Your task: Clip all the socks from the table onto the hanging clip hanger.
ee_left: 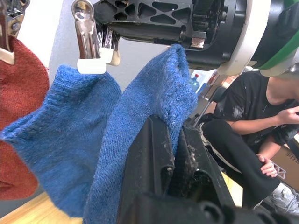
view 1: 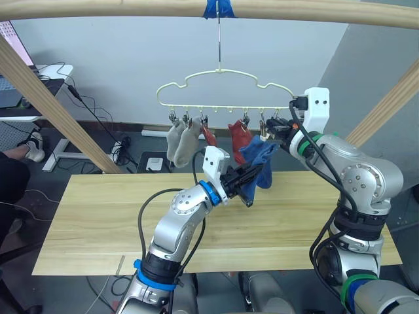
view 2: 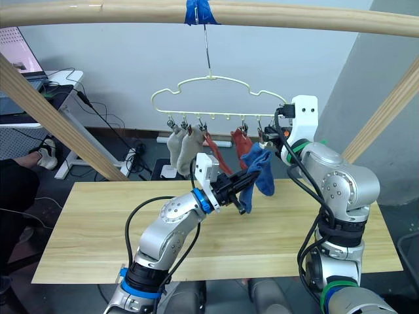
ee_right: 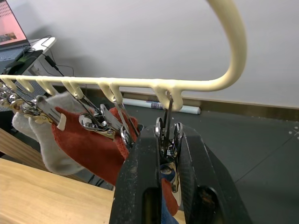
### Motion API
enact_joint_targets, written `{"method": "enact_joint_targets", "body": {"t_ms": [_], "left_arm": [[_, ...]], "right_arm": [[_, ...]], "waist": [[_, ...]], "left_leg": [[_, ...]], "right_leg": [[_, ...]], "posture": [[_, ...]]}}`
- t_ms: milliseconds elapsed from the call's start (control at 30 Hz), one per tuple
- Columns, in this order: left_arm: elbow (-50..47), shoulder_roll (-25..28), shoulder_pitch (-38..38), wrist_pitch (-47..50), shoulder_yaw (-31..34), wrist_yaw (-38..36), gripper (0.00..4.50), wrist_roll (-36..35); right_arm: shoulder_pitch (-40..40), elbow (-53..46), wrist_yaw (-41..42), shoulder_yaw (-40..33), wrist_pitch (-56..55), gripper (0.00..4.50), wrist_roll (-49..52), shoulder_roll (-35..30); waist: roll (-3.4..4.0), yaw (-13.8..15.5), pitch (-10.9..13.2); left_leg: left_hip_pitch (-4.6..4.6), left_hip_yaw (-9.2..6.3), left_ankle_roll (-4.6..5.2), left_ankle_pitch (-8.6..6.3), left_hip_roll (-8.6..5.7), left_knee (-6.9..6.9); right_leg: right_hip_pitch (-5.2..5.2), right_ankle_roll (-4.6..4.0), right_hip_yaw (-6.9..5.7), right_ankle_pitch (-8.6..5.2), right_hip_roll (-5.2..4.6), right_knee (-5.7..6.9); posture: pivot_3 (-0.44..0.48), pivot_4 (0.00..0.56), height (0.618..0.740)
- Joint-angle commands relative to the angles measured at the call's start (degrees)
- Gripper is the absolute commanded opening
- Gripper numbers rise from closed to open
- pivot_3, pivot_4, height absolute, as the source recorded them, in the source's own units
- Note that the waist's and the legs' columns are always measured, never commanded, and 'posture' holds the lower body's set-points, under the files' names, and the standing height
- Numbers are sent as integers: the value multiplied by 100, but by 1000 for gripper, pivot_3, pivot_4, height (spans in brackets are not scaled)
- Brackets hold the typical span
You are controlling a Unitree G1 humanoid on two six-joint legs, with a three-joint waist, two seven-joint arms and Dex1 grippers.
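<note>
Above the table [view 1: 98, 222], my left end effector [view 1: 247, 190] is grasping a blue sock [view 1: 262, 160], lifting it to the clip [ee_right: 167, 135] my right end effector [ee_right: 163, 154] is squeezing open on the clip hanger [view 1: 226, 73].

Both arms are built of rounded silver-grey metal shells with black joint bands. The left arm carries blue rings at wrist and base, the right arm green ones. Each wrist bears a white angular bracket just behind its pincer, with loose black cables looping along the arm. The left pincer [view 1: 247, 185] and right pincer [view 1: 273, 131] have matt black, ribbed fingers, scuffed pale with dust.
</note>
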Motion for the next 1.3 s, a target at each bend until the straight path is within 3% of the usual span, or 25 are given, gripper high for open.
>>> {"method": "enact_joint_targets", "body": {"t_ms": [33,733,1300], "left_arm": [[-172,-47,-112,-66,-26,7,10,-45],[-99,-627,-43,-556,-134,865,10,383],[139,-822,-122,-337,-248,750,10,146]], "right_arm": [[19,-139,17,-11,-134,152,-26,-51],[-66,-181,-122,-176,-46,152,15,127],[-72,-274,-201,-211,93,152,88,262]], "waist": [[0,0,0],[-1,-1,1],[-1,-5,1]], "left_leg": [[0,0,0,0,0,0],[-1,1,0,0,0,-1],[-2,2,0,0,-1,-2]], "right_leg": [[0,0,0,0,0,0],[0,0,1,0,0,-4],[0,2,2,-1,0,-7]], "posture": [[-98,218,740],[-108,222,740],[-117,221,740]]}}
